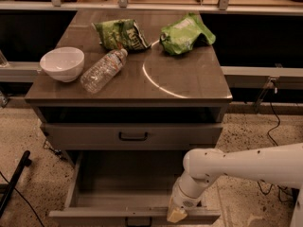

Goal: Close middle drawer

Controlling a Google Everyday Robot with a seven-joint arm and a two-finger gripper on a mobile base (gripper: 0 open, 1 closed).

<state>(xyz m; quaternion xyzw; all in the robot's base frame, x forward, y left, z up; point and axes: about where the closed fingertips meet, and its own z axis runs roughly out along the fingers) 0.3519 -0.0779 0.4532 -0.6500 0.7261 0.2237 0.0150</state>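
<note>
Middle drawer (125,186) stands pulled far out of the cabinet (189,79), my gripper (176,215) at its front rim (open or closed, I cannot tell), so I should push squarely, straight toward the cabinet.

A: What does the arm (246,164) look like?
B: Smooth white tubes, a rounded joint, small dark specks. The gripper (176,215), low centre at its end, seems pale yellow.

The middle drawer (128,188) is standing open, with the claw (176,215) sitting at the right part of its front panel. A white bowl (62,64), a clear bottle (103,70), a dark green bag (121,33) and a light green bag (186,33) are lying on the bench (189,79).
</note>
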